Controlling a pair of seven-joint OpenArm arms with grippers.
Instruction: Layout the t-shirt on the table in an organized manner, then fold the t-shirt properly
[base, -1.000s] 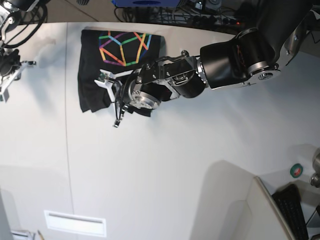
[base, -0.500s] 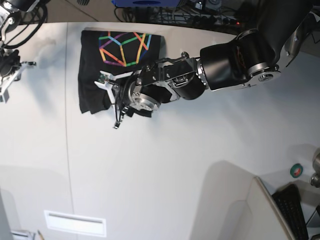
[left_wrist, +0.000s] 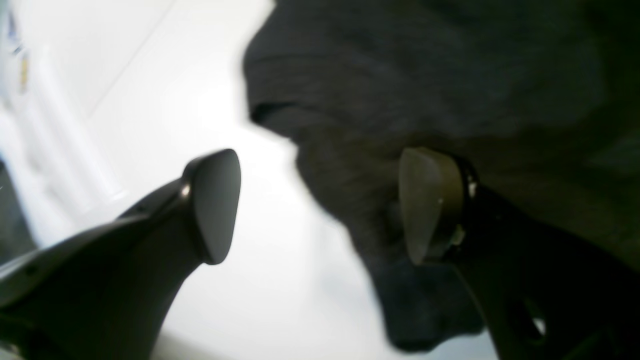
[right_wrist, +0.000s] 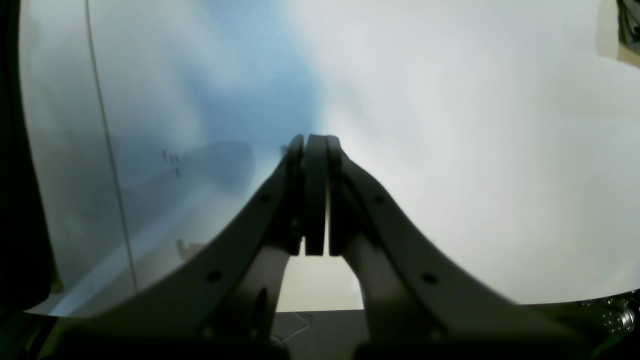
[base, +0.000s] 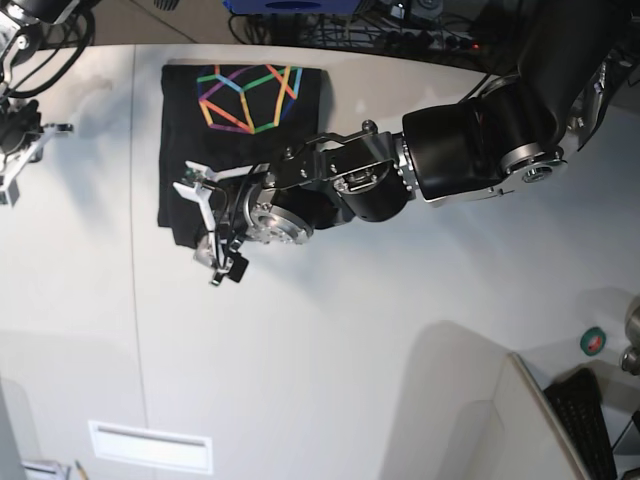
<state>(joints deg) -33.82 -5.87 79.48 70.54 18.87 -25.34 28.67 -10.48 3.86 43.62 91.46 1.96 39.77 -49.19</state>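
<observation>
The black t-shirt (base: 195, 130) lies folded at the table's (base: 350, 330) back left, rainbow print up. My left gripper (base: 207, 231) hovers open over its near left corner. In the left wrist view the gripper (left_wrist: 320, 205) is wide apart: one pad (left_wrist: 215, 205) is over white table (left_wrist: 165, 100), the other pad (left_wrist: 425, 205) over the t-shirt (left_wrist: 425, 75), whose edge runs between them unheld. My right gripper (right_wrist: 315, 150) is shut and empty above bare table (right_wrist: 450, 100), beside the dark seam (right_wrist: 107, 150). Its arm (base: 18, 140) sits at the far left edge.
A raised white panel (base: 470, 400) and a keyboard (base: 585, 420) stand at the front right, with a round green and red thing (base: 594, 340) beside them. A white slotted plate (base: 150, 445) lies at the front left. Cables run behind the back edge.
My left gripper has opened, letting go of the shirt's fabric, and has shifted left and toward the front along the shirt's near edge. The right arm has stayed put.
</observation>
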